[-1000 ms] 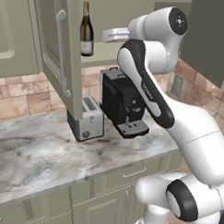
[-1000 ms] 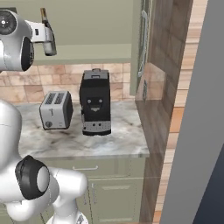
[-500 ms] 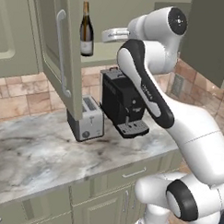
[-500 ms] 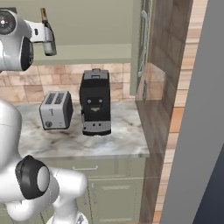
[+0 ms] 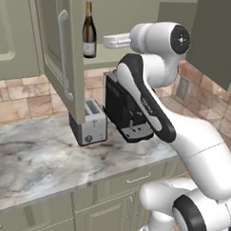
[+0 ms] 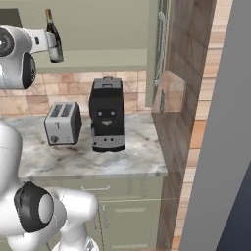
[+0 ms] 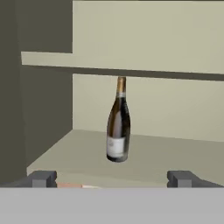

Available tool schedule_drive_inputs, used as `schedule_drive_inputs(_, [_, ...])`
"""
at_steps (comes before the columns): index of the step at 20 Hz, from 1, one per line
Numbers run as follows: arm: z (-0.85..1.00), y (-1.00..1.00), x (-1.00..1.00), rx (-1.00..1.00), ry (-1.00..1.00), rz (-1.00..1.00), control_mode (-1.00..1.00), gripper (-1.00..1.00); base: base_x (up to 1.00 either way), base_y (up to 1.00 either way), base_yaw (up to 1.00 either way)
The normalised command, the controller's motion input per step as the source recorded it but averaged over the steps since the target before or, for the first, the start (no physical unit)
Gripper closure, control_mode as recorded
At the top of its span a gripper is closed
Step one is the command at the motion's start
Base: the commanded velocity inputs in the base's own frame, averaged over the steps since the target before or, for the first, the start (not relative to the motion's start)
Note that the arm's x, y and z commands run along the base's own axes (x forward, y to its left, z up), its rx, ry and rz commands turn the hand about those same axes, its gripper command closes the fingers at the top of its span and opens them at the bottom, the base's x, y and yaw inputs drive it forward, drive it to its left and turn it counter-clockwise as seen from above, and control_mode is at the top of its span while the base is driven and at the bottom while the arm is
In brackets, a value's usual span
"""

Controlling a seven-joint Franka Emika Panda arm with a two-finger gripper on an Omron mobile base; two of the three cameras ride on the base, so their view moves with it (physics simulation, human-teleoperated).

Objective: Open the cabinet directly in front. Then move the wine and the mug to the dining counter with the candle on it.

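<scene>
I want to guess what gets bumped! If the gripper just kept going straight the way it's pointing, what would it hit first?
Most likely the wine. It stands upright on the cabinet shelf, between the open gripper's two tips and ahead of them. Nothing else seems to stand in between, though the exact depth is hard to judge.

Cabinet [image 5: 53, 53]: sage-green wall unit, recessed-panel door swung open, long silver bar handle upright. Wine [image 7: 118, 123]: slim dark bottle, pale label, golden neck; upright on the cabinet's lower shelf, in the centre of the hand view.
</scene>
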Motion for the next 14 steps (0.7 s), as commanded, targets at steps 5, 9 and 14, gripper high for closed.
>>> schedule_drive_inputs(5, [-0.02,0.0,0.0,0.0,-0.1,0.0,-1.0,-1.0,0.0,0.0,0.0])
schedule_drive_inputs(9, [0.0,0.0,0.01,0.0,0.0,0.0,-1.0,-1.0,0.0,0.0,0.0])
schedule_drive_inputs(14, [0.0,0.0,0.11,0.0,0.01,0.0,-1.0,-1.0,0.0,0.0,0.0])
